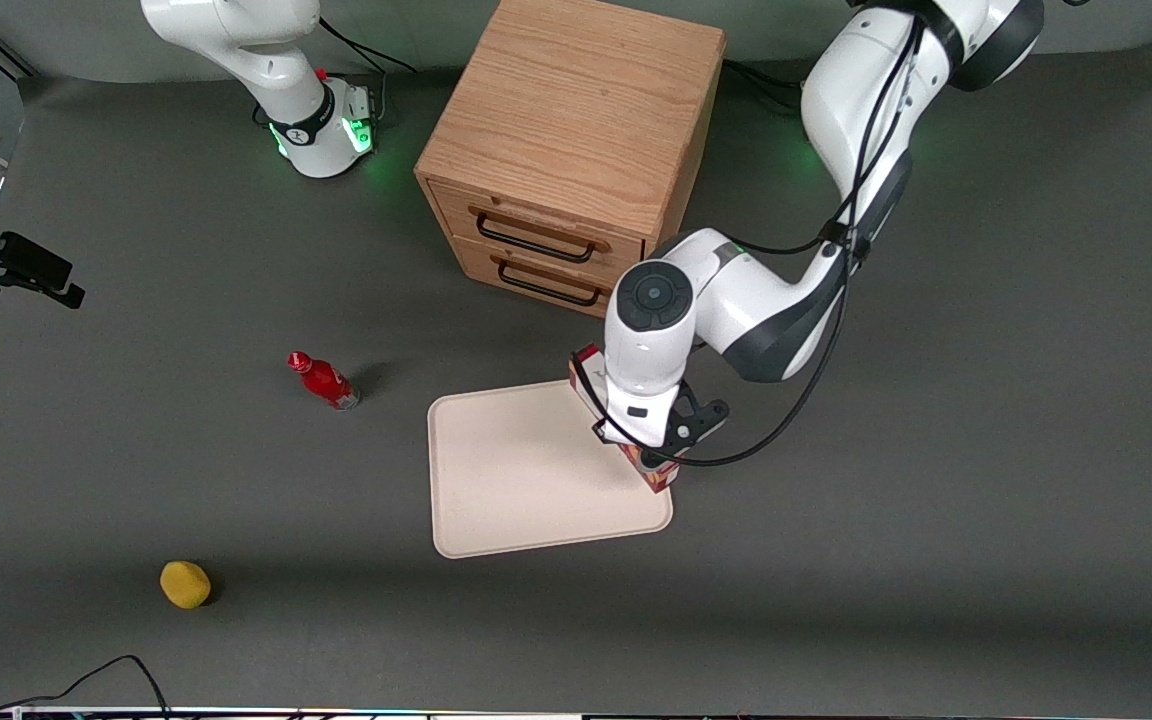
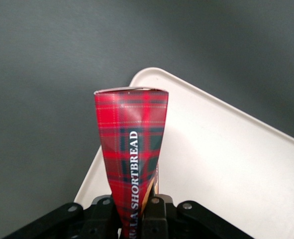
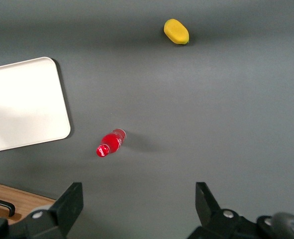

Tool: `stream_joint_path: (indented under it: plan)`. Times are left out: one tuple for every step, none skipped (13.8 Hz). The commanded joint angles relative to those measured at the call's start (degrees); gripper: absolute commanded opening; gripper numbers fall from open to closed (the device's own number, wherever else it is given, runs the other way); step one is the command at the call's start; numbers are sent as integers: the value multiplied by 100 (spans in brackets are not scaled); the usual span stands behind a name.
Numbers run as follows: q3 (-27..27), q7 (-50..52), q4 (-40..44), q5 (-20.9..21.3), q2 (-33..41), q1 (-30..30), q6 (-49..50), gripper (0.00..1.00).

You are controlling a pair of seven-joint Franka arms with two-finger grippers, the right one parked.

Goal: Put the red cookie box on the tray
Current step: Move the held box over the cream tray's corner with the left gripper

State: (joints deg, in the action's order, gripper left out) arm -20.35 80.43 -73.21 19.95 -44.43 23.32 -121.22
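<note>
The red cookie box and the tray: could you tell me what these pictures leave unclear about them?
- Front view: the left arm's wrist covers most of the red cookie box and the gripper.
- Left wrist view: the box's lower end is cut off, so contact with the tray is unknown.
- One of the tray's corners is hidden in the front view.

A dark grey desk (image 1: 986,450) carries a wooden drawer cabinet (image 1: 576,150), the cream tray (image 1: 526,480), a small red bottle (image 1: 324,380) and a yellow lump (image 1: 185,584).
</note>
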Motion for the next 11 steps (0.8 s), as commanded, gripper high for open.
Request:
stream_joint_path:
  plan:
    - [57, -482, 246, 175, -302, 112, -296, 4]
    - [57, -571, 246, 176, -355, 120, -384, 4]
    - [66, -581, 246, 193, -408, 129, -402, 4]
    - [66, -590, 246, 306, -469, 164, -411, 4]
    - [66, -590, 246, 377, -531, 182, -420, 4]
    - [66, -581, 246, 386, -584, 191, -516, 4]
    - [75, -572, 246, 404, -637, 226, -621, 4]
    - [84, -563, 246, 413, -663, 235, -639, 4]
    - [84, -563, 246, 422, -681, 244, -640, 4]
    - [84, -563, 246, 439, -725, 252, -640, 6]
    - [84, -563, 246, 465, -751, 270, -648, 9]
